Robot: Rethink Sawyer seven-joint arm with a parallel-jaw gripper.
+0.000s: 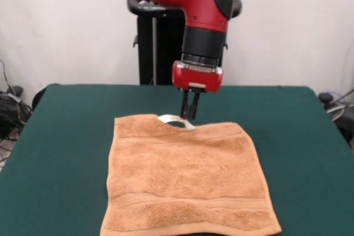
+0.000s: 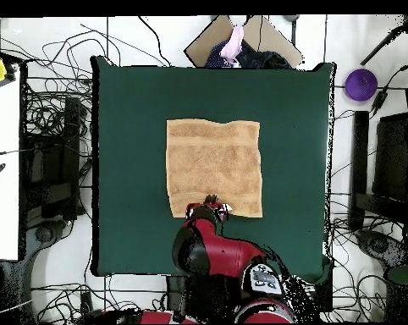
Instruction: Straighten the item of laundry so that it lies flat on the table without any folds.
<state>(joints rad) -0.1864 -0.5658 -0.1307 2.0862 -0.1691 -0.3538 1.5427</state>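
Lying flat on table, towel, pincer nipped shut at its far edge

Bare green table open on both sides of the gripper, towel spread flat just before it, white tag at its tips

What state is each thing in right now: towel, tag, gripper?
Towel: spread nearly flat on the table, far edge dips in a small notch by the gripper.
White tag: exposed at that far edge.
Gripper: lowered at the far edge by the tag; whether it grips is unclear.
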